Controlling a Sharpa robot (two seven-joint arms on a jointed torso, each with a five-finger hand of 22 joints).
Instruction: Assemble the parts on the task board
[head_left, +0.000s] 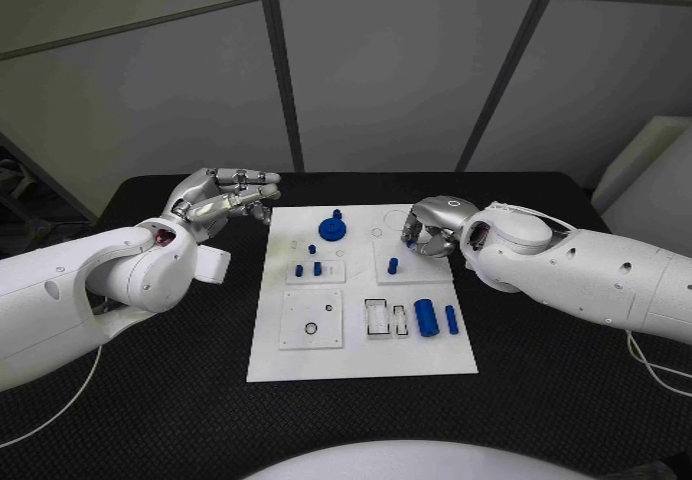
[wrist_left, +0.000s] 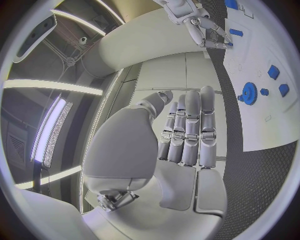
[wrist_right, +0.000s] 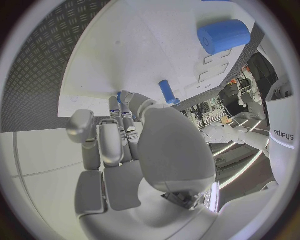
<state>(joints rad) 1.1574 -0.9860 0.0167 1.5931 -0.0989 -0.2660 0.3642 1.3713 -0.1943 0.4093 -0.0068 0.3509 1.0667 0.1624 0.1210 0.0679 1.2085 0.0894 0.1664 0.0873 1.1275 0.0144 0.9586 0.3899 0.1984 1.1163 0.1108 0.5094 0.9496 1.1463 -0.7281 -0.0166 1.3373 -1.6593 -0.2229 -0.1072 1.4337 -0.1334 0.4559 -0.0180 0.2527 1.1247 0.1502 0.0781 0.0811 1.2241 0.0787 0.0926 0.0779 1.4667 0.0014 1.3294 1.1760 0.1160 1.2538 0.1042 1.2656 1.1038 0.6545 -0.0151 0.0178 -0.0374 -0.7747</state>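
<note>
Right hand works a peg at the task board's far right; left hand waits off the board.

The left hand (head_left: 224, 203) hovers above the table (head_left: 144, 360) just past the task board's (head_left: 361, 355) far-left corner, fingers together and holding nothing, probably kept clear. On the board sit a blue gear (head_left: 333, 229) near the far edge, small pegs (head_left: 307, 269) mid-left, and a thick cylinder (head_left: 426, 317) beside a slim pin (head_left: 451, 319) by the right edge. The right hand (head_left: 434, 230) bends over the far-right part, fingers meeting around a small blue peg (head_left: 392, 265), apparently seating it upright.
</note>
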